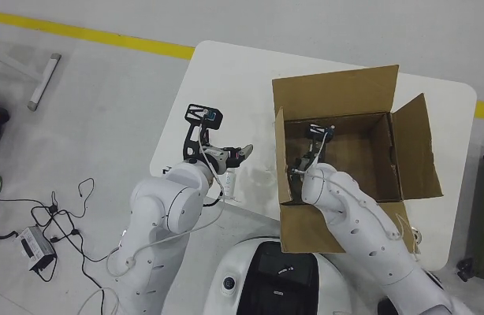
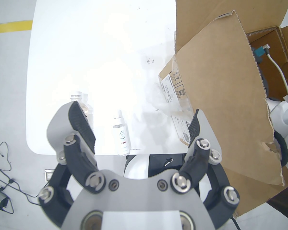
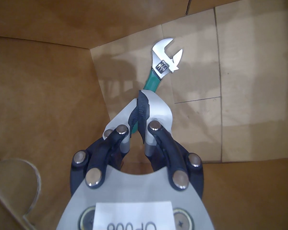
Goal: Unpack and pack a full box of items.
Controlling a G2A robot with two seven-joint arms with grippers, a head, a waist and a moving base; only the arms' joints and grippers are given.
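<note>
An open cardboard box [image 1: 415,150] stands on the white table [image 1: 234,87]. My right gripper [image 3: 142,96] is inside the box, shut on the green handle of an adjustable wrench [image 3: 163,60] whose steel head points toward the box floor [image 3: 249,84]. In the top view the right gripper [image 1: 305,167] is near the box's left wall. My left gripper [image 2: 134,120] hangs open above the table edge beside the box [image 2: 218,84], nothing between its fingers. Below it stand a small white spray bottle [image 2: 121,134] and a clear plastic bottle [image 2: 85,105].
The box flaps [image 1: 419,150] stand out on all sides. Cables and a power adapter [image 1: 33,244] lie on the floor to the left. A yellow floor line [image 1: 92,35] runs behind the table.
</note>
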